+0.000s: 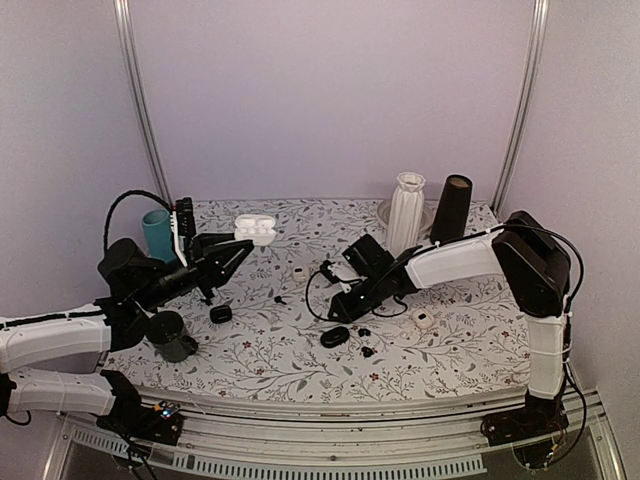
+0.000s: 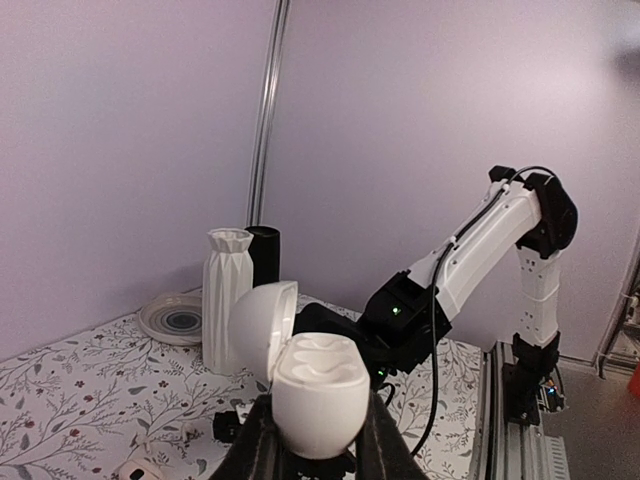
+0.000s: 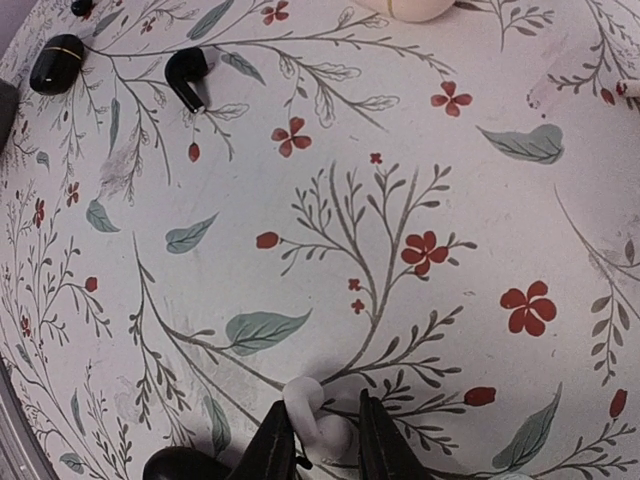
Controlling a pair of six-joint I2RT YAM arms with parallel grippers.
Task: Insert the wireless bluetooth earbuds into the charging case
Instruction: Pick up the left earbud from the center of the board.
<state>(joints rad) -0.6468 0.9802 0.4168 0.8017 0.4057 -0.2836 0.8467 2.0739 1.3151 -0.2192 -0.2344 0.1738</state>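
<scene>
We log both arms as the same build: left arm and right arm have glossy white tube links with chunky black joint housings. The left gripper and right gripper are all black, with tapered fingers. A black cable loops off the left wrist, and a thinner one runs along the right forearm. A green LED glows on the right wrist housing.

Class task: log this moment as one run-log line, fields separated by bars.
left hand: shut on open white case, raised | right hand: straddling white earbud on table, grip unclear | earbud not yet in case
</scene>
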